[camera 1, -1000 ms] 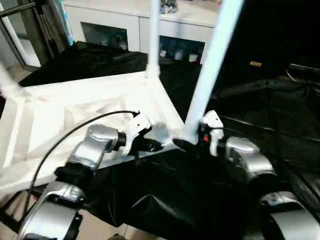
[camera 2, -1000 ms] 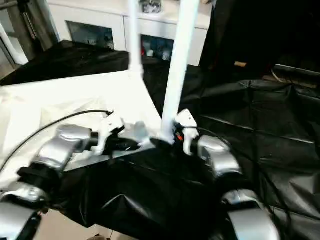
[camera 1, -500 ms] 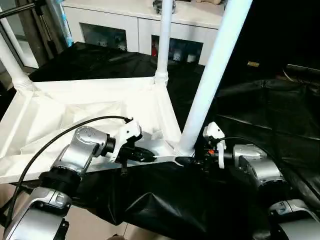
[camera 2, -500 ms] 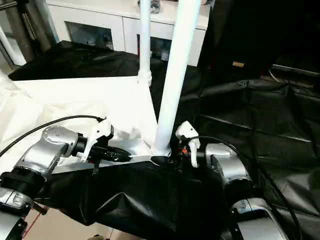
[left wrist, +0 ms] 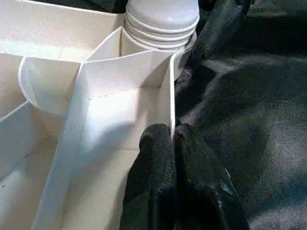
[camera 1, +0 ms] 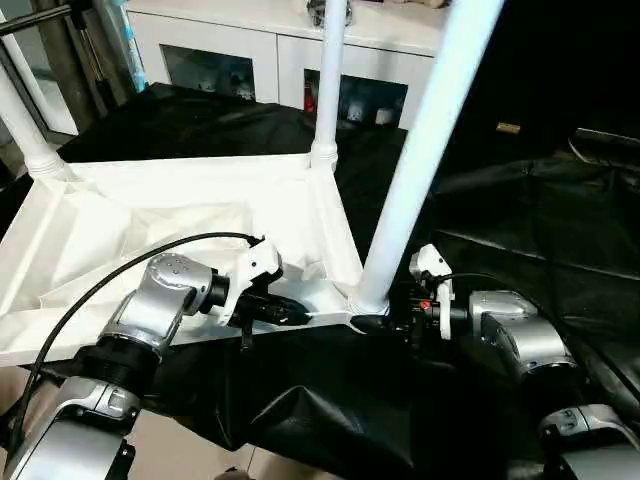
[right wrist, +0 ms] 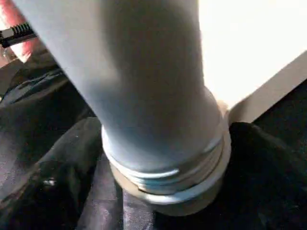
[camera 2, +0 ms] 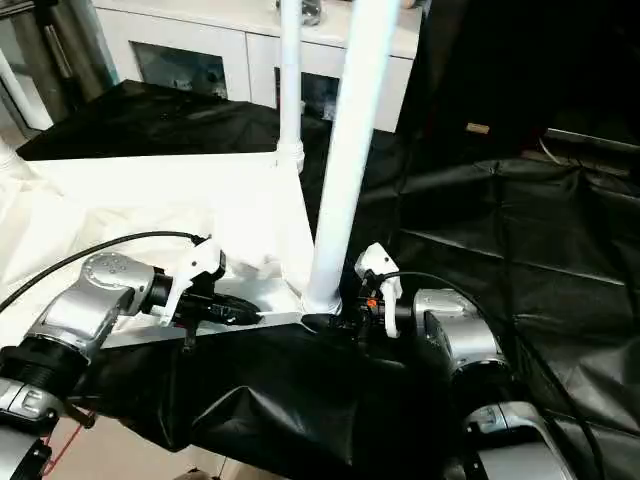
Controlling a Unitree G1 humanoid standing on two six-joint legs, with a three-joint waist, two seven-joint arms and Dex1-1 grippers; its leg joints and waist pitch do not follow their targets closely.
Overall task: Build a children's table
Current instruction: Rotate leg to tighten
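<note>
The children's table top lies upside down on black cloth, its ribbed underside facing up. Three white legs stand in corner sockets: the near one, a far one and a left one. My left gripper is shut on the top's thin rim, just beside the near leg's socket. My right gripper sits at the near leg's ridged base, open, with one black finger lying in front of the socket and the other hidden behind the leg.
A white cabinet with glass doors stands behind the table. Black cloth covers the surface to the right and hangs over the front edge. A cable loops over my left forearm.
The head view has shifted and steadied since a second ago. Both grippers keep their places, the left on the rim and the right at the near leg's base.
</note>
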